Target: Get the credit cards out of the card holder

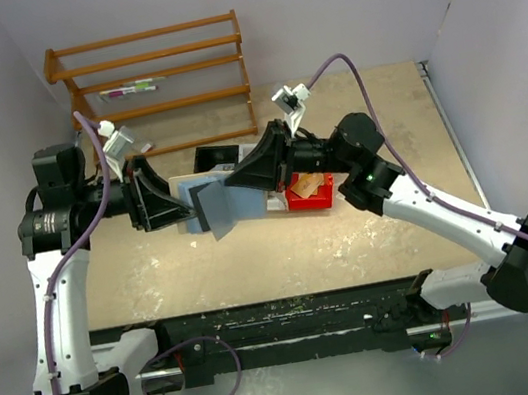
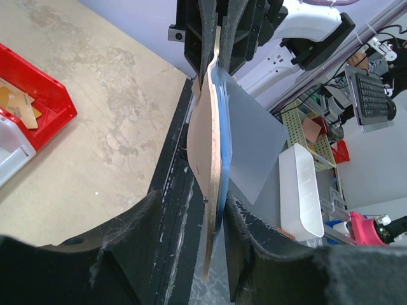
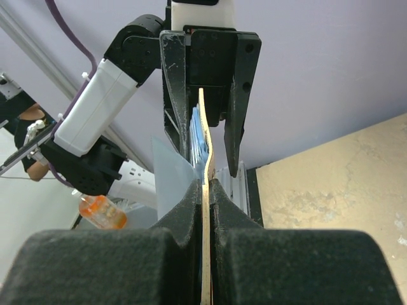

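Tan card holder (image 2: 206,165), right claw (image 3: 206,185) clamped; left claw (image 2: 194,203) half-open around it.

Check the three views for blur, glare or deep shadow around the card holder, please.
Top external: even, soft light, no glare, card holder sharp but small. Left wrist: holder crisp edge-on, the left gripper's fingers a dark, soft-focus mass along the bottom. Right wrist: the right gripper's fingers likewise blurred and black; holder edge sharp against the black grippers.

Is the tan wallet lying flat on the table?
No, the right arm's jaws pinch the card holder up in the air, clear of the table.
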